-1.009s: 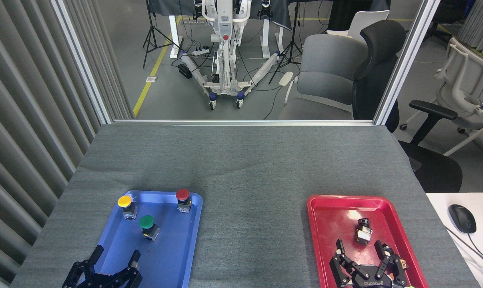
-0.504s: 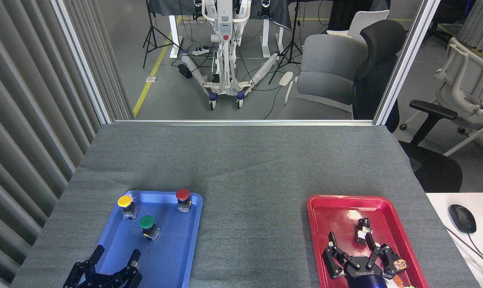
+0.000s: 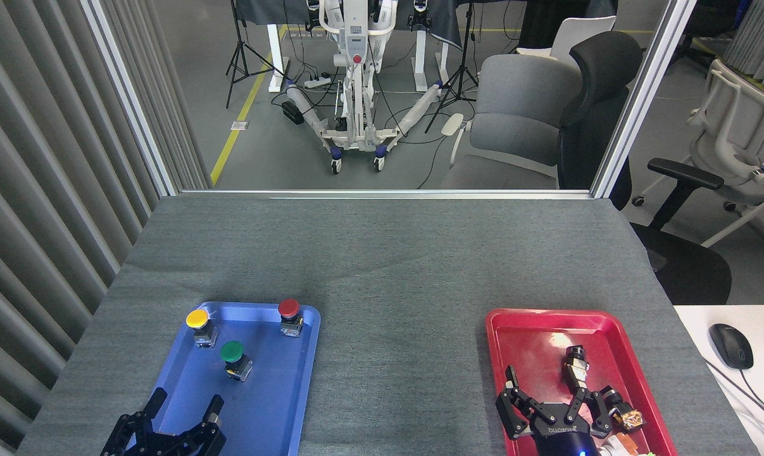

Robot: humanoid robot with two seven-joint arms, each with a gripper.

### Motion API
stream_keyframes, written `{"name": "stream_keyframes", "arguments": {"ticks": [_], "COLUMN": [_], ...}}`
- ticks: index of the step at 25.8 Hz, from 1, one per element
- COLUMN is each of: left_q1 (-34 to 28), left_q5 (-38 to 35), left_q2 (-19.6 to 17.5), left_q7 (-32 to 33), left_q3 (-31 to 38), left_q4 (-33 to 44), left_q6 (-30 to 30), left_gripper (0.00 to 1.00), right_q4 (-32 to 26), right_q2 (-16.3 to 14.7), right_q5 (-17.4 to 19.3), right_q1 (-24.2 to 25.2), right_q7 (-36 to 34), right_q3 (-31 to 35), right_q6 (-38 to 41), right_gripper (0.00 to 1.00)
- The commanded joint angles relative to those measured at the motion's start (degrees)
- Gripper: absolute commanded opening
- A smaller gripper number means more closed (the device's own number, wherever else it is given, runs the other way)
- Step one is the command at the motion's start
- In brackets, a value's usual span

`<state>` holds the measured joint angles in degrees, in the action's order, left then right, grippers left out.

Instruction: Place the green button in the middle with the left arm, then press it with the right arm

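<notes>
Green button (image 3: 233, 352) upright in blue tray (image 3: 274, 405); left gripper (image 3: 180, 413) spread wide nearby, right gripper (image 3: 546, 394) splayed over red tray (image 3: 521, 329).

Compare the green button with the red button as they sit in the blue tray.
The green button has a green cap; the red button a red one. Green sits mid-tray, nearer the left gripper; red stands at the blue tray's far right corner. Both are round-capped push-buttons on grey blocks, untouched.

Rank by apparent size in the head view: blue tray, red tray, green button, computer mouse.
1-2. The blue plastic tray and red plastic tray look alike; both are cropped, so unranked.
3. Black computer mouse.
4. Round green-capped push-button.
</notes>
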<state>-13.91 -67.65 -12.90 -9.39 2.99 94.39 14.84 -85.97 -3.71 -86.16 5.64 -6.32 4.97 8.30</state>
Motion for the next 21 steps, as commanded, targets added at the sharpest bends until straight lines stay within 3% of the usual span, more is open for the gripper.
{"name": "stream_keyframes", "arguments": {"ticks": [1, 21], "left_q1": [0.02, 0.02], "left_q5": [0.06, -0.03], "left_q2": [-0.02, -0.11], "left_q7": [-0.02, -0.37], "left_q3": [0.00, 0.00], "left_q4": [0.00, -0.35], "left_q6": [0.01, 0.01], "left_gripper": [1.00, 1.00], "right_q4": [-0.08, -0.51], "right_q2": [0.46, -0.16], "right_q5": [-0.41, -0.24], "right_q1": [-0.19, -0.11], "right_q7": [-0.01, -0.63], "right_q3": [-0.04, 0.13], "right_q6": [-0.03, 0.14], "right_gripper": [1.00, 1.00]}}
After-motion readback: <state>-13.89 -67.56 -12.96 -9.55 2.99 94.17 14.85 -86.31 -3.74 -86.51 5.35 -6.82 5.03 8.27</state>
